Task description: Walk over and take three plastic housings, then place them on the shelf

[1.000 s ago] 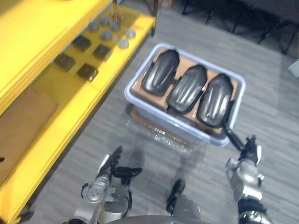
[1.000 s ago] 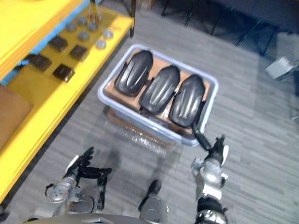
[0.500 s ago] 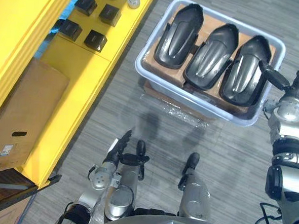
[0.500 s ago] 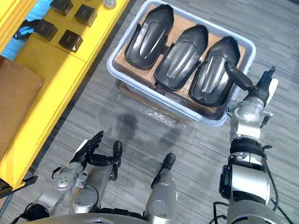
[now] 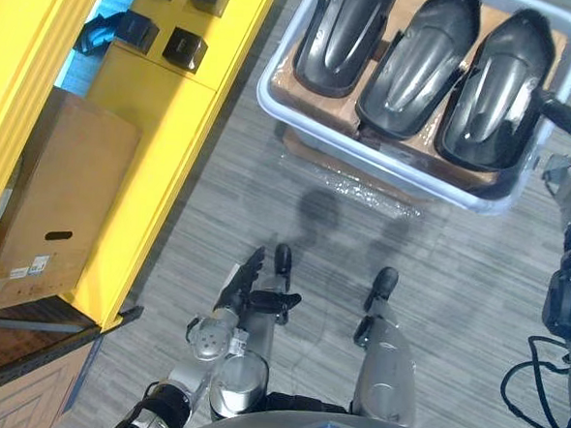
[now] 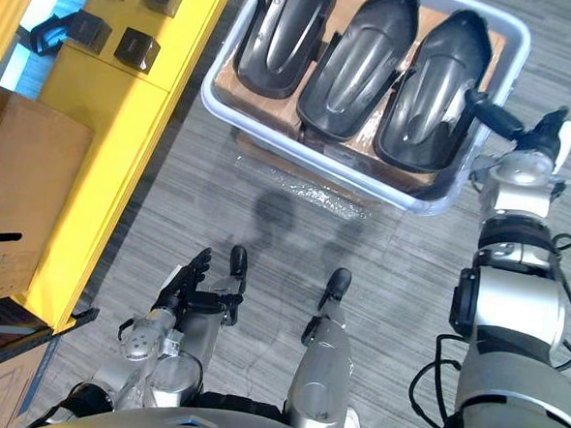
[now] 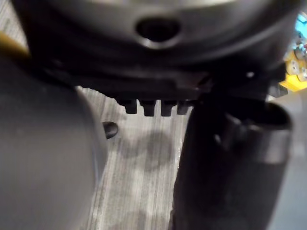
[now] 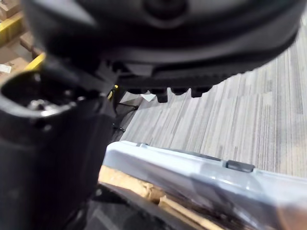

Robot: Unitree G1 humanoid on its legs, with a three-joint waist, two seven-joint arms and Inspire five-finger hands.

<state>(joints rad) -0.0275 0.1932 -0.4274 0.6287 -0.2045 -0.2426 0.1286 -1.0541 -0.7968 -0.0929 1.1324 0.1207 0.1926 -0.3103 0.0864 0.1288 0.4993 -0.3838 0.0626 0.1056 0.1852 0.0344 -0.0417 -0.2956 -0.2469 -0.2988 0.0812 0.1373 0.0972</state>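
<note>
At the 2 o'clock position from the robot (12 o'clock being straight ahead of it), the right hand [image 6: 519, 133] is raised to the right-hand rim of a pale grey bin [image 5: 272, 66]. One dark finger [image 6: 493, 115] reaches straight across that rim toward 10 o'clock. Its tip lies over the edge of the right housing [image 6: 434, 82]; whether it touches cannot be told. The hand is unclenched and grasps nothing.

The left hand [image 5: 245, 291] hangs low and close in at about 11 o'clock, above the grey striped floor [image 5: 266, 213]. Its fingers are straight, the thumb is held out sideways, and the palm is empty.

All three black plastic shells lie in the bin at 1 o'clock. The left housing [image 6: 282, 34] and the middle housing [image 6: 358, 54] lie in a row with the right housing. They are packed close together, with the narrower ends pointing away from the robot. A brown cardboard sheet [image 5: 303, 89] lies beneath them.

The yellow shelf [image 5: 154, 148] runs from 9 to 11 o'clock, apart from the bin with bare floor between. Small dark square blocks [image 5: 184, 45] sit on its low deck at 11 o'clock. A brown cardboard box [image 5: 64, 191] stands on that deck at 9 o'clock.
</note>
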